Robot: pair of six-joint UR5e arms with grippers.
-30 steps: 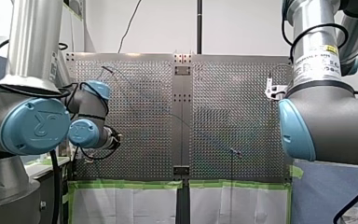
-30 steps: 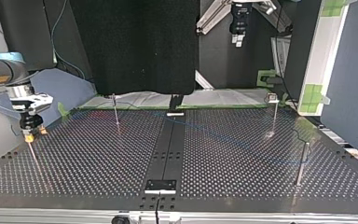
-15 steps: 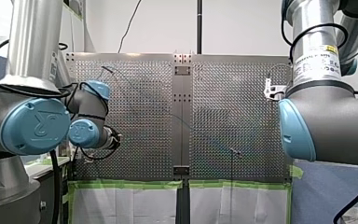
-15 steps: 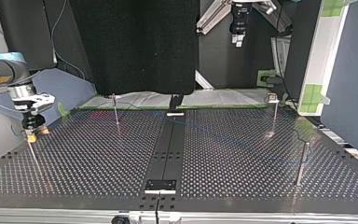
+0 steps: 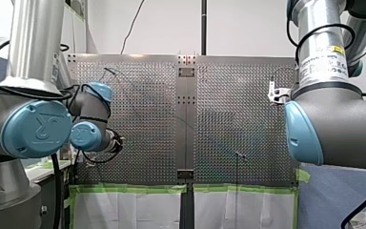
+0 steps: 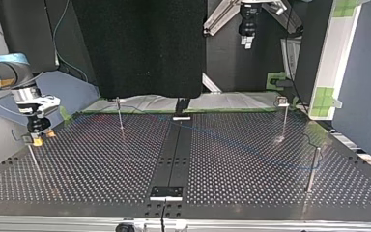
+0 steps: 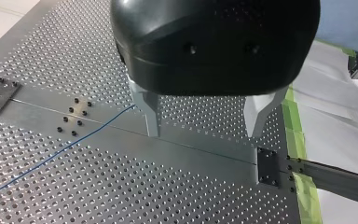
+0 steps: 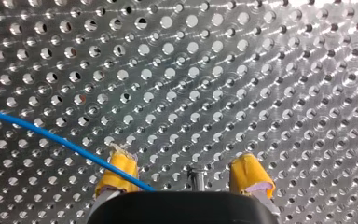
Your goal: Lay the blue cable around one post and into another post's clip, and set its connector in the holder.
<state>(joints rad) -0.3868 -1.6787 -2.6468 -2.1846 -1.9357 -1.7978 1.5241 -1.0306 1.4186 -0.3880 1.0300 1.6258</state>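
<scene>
Currently the blue cable [image 8: 51, 138] lies on the perforated table [image 8: 261, 70], running past one yellow pad [image 8: 119, 170] of my right gripper [image 8: 185, 173], jaws apart astride a post tip [image 8: 196, 177]; my left gripper [image 7: 203, 134], likewise spread, holds nothing; the cable already appears led round the post and up to the end posts' fixtures.

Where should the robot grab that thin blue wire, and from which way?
Probably the straight stretch of the blue cable lying flat on the perforated table, taken from straight above. It is thin and low, so my left gripper, whose fingers are open, should straddle it crosswise, one finger on each side, then close.
</scene>
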